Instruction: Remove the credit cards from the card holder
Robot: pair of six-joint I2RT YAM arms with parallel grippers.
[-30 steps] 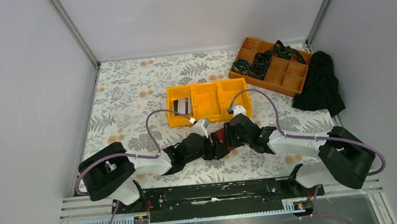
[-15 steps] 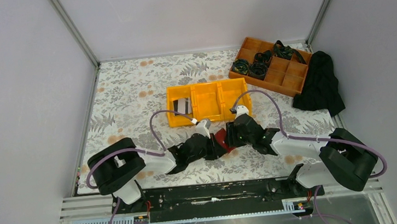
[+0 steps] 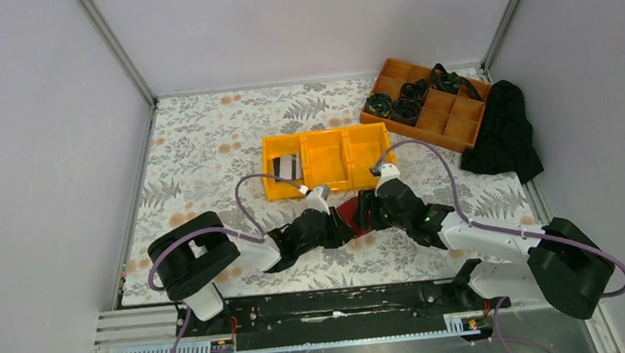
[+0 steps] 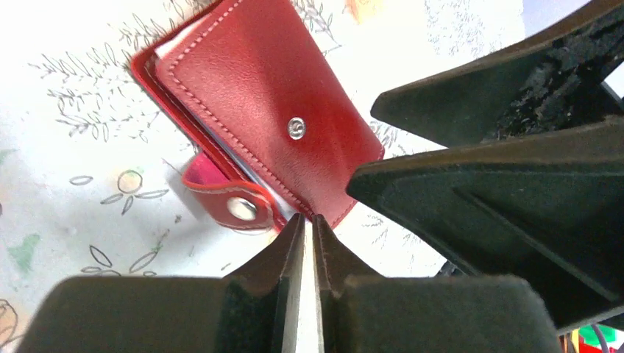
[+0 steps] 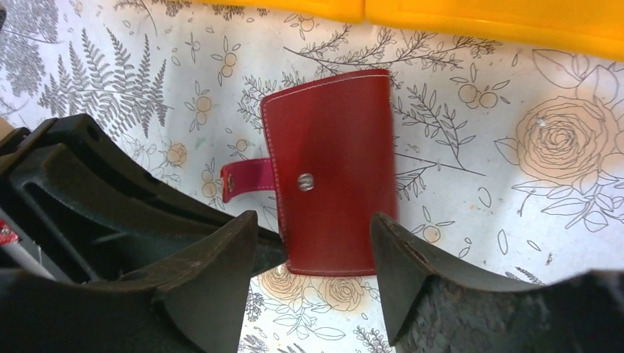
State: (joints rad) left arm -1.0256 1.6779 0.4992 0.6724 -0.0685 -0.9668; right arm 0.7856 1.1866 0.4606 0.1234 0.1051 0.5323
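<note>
Left wrist view, and here's the news: the left tool point(image 4: 309, 220) has just drawn its fingers almost together right at the near edge of the card holder point(image 4: 257, 110). It looks like a nip on the front cover's rim. Across from it the right tool point(image 5: 310, 220) has sprung wide, fingers well apart, the red holder lying between and beyond them, gripping nothing. That reads as a handover: left pins, right is free to go for the contents.

The strap point(image 4: 228, 200) hangs unsnapped, but the holder lies folded flat on the tabletop point(image 3: 202, 144). The credit cards point(image 4: 174, 44) show only as a pale sliver between the covers. A few cards sit in the left compartment of the yellow bin point(image 5: 478, 18), so the job seems partly done.

Room is tight. Both tools crowd the holder, close to each other, and the bin's wall stands just beyond it. Open tabletop lies to the left and on the far side. The orange tray point(image 3: 446, 122) and black cloth point(image 3: 504, 132) are well away from the holder.
</note>
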